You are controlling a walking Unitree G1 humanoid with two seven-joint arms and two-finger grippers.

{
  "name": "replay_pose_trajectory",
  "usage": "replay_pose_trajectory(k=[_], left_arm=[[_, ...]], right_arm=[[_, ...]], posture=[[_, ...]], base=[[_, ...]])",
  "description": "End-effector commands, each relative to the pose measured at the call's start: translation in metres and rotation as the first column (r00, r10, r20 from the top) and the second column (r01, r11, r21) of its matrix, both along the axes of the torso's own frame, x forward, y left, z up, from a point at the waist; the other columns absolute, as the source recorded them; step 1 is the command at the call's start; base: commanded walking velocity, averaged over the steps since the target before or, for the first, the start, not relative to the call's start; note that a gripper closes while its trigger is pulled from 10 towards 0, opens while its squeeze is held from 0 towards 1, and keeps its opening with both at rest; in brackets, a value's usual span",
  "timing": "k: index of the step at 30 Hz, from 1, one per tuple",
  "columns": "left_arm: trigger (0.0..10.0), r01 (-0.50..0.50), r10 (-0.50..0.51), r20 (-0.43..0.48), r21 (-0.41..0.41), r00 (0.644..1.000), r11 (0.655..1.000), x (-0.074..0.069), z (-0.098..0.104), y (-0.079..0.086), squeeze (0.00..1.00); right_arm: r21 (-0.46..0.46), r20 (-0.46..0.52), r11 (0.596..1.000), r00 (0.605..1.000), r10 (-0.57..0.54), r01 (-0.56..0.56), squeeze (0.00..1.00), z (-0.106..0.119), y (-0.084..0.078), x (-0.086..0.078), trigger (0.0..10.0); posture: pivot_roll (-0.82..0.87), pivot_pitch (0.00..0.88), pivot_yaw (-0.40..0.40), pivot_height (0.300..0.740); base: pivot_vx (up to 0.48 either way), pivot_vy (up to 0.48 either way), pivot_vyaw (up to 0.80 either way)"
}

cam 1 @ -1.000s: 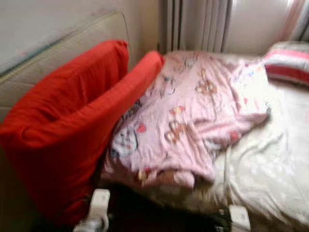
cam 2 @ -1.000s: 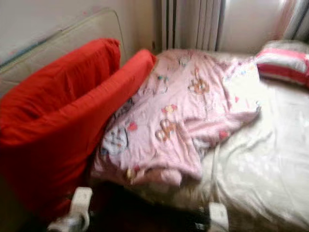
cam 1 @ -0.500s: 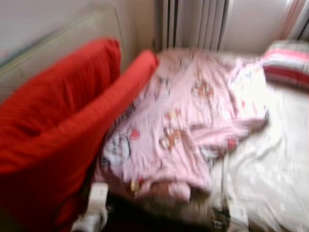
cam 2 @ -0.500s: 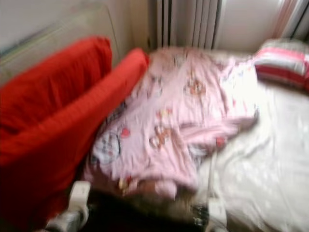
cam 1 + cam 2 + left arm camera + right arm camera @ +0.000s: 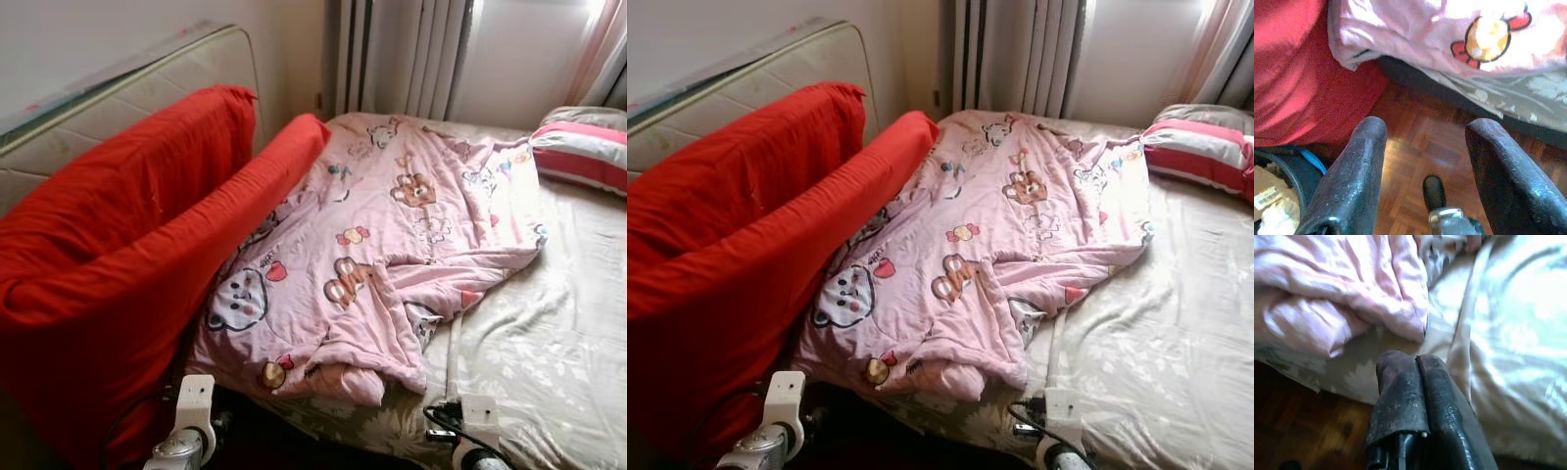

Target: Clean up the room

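**Picture steadies; pink quilt lies rumpled across the bed**

Compared with half a second ago, your head views have sharpened: the blur is gone and the whole scene sits a little lower in frame, which is the camera shifting. The bedding itself lies as it did.

The pink quilt (image 5: 392,235) with cartoon bears is spread crookedly over the left half of the bed (image 5: 558,333), bunched and folded over at its 6 o'clock edge, with one corner trailing out toward 3 o'clock across the pale patterned sheet. At its 9 o'clock side it touches the red cushion (image 5: 127,255), which leans against an upended mattress (image 5: 147,88) by the wall. A striped red and white pillow (image 5: 588,152) lies at 2 o'clock, right by the quilt.

Your left gripper (image 5: 1425,161) hangs low over the wooden floor (image 5: 1415,147) beside the bed, fingers spread wide, holding nothing. Your right gripper (image 5: 1415,382) points at the bed's edge just below the quilt's fold, its fingers pressed together with nothing between them.
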State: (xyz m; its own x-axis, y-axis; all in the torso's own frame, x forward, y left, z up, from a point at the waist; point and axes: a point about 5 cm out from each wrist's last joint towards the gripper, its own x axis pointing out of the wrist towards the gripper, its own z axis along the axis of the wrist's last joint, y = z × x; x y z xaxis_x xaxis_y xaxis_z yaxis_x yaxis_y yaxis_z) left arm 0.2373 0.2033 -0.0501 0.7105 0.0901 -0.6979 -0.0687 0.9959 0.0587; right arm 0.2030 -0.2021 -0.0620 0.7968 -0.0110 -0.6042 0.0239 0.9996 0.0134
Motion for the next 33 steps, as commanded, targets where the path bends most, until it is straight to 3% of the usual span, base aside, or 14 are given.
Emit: replay_pose_trajectory(k=[1,8,9,10,11,12,13,15,17,18,19,24,28,33], left_arm=[[10.0,-0.016,0.016,0.009,0.001,1.000,1.000,-0.003,-0.001,0.003,0.00],[10.0,-0.006,0.005,0.085,0.006,0.996,1.000,0.001,0.004,0.002,0.00],[10.0,-0.001,0.000,0.097,0.009,0.995,1.000,0.002,0.005,0.002,0.00],[10.0,-0.002,0.002,0.131,0.002,0.991,1.000,0.003,0.007,0.001,0.00],[10.0,-0.003,0.003,0.145,-0.002,0.989,1.000,0.003,0.008,0.001,0.00],[10.0,-0.003,0.003,0.145,-0.002,0.989,1.000,0.003,0.008,0.001,0.00],[10.0,-0.008,0.010,0.166,-0.011,0.986,1.000,0.004,0.009,0.001,0.00],[10.0,-0.013,0.017,0.184,-0.023,0.983,1.000,0.005,0.010,0.001,0.00],[10.0,0.053,-0.044,0.381,-0.014,0.923,0.998,0.048,0.048,-0.009,0.00],[10.0,0.053,-0.044,0.381,-0.014,0.923,0.998,0.048,0.048,-0.009,0.00],[10.0,0.048,-0.044,0.441,0.002,0.896,0.999,0.062,0.064,-0.013,0.00],[10.0,0.025,-0.054,0.552,0.060,0.832,0.998,0.077,0.086,-0.011,0.00],[10.0,0.029,-0.048,0.598,0.041,0.800,0.999,0.081,0.095,-0.016,0.00],[10.0,0.033,-0.030,0.597,0.006,0.802,0.999,0.076,0.090,-0.015,0.00]], right_arm=[[-0.005,0.021,1.000,1.000,-0.001,0.001,0.00,0.001,0.000,-0.001,10.0],[-0.014,0.060,0.999,0.997,-0.044,0.045,0.00,0.003,-0.003,-0.001,10.0],[-0.009,0.110,0.999,0.993,-0.042,0.043,0.00,0.009,-0.001,0.007,10.0],[-0.023,0.423,1.000,0.906,0.015,-0.006,0.00,0.061,0.020,0.067,10.0],[-0.029,0.509,0.999,0.860,0.031,-0.019,0.00,0.079,0.028,0.082,10.0],[-0.029,0.509,0.999,0.860,0.031,-0.019,0.00,0.079,0.028,0.082,10.0],[-0.027,0.564,0.999,0.825,0.032,-0.020,0.00,0.091,0.032,0.090,10.0],[-0.019,0.555,1.000,0.832,0.019,-0.010,0.00,0.089,0.028,0.089,10.0],[-0.012,0.529,1.000,0.849,0.002,0.005,0.00,0.086,0.022,0.089,10.0],[-0.012,0.529,1.000,0.849,0.002,0.005,0.00,0.086,0.022,0.089,10.0],[-0.014,0.554,1.000,0.833,-0.002,0.012,0.00,0.092,0.019,0.093,10.0],[-0.011,0.609,1.000,0.793,-0.007,0.017,0.00,0.103,0.022,0.098,10.0],[-0.026,0.538,0.999,0.843,-0.015,0.034,0.00,0.088,0.019,0.089,10.0],[-0.028,0.505,0.999,0.863,-0.023,0.043,0.00,0.078,0.018,0.081,10.0]], posture=[[-0.12,0.000,0.034,0.740],[-0.12,0.000,0.034,0.740],[-0.12,0.000,0.032,0.740],[-0.13,0.000,0.033,0.740],[-0.13,0.000,0.034,0.740],[-0.13,0.000,0.034,0.740],[-0.13,0.000,0.034,0.740],[-0.13,0.000,0.031,0.740],[-0.13,0.000,0.031,0.740],[-0.13,0.000,0.031,0.740],[-0.13,0.000,0.031,0.740],[-0.14,0.000,0.032,0.740],[-0.13,0.000,0.032,0.740],[-0.14,0.000,0.038,0.740]], base=[[0.000,0.000,0.00],[0.000,0.000,0.00],[0.000,0.000,0.00],[0.000,0.000,0.00],[0.000,0.000,0.00],[0.000,0.000,0.00],[0.000,0.000,0.00],[0.000,0.000,0.00],[0.000,0.000,0.00],[0.000,0.000,0.00],[0.000,0.000,0.00],[0.000,0.000,0.00],[0.000,0.000,0.00],[0.000,0.000,0.00]])
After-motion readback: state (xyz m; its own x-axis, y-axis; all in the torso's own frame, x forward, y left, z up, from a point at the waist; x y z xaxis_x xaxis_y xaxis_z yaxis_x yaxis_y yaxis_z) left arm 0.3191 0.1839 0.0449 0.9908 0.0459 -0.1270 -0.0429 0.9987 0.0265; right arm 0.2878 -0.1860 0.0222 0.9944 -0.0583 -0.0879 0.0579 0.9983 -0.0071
